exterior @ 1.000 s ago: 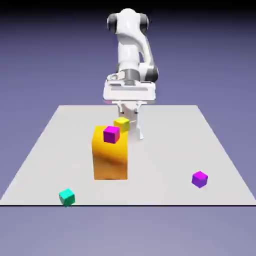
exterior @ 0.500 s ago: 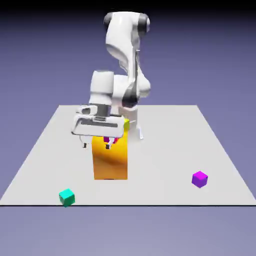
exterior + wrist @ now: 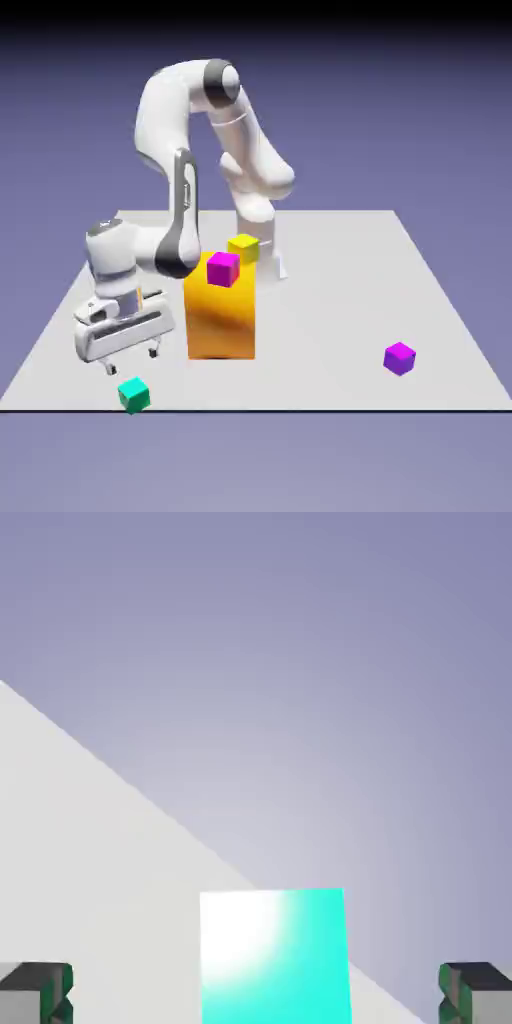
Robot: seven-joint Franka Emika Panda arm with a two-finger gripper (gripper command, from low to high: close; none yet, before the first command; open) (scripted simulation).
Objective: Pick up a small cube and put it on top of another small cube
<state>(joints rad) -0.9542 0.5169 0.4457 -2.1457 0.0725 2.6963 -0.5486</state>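
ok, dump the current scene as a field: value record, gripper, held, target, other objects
gripper: open, above the teal cube
held: nothing
gripper_position
target: teal cube, near table edge, between the open fingertips in hand view
orange_block: standing on table
magenta_cube, overlaps orange block's top in exterior view
yellow_cube, behind magenta cube
purple_cube, on table, exterior view's right

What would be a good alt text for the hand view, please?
A bright teal cube sits between the two wide-open fingertips of the gripper, not gripped. Behind it, the pale table's edge runs diagonally down to the right, with a blue-violet backdrop beyond.
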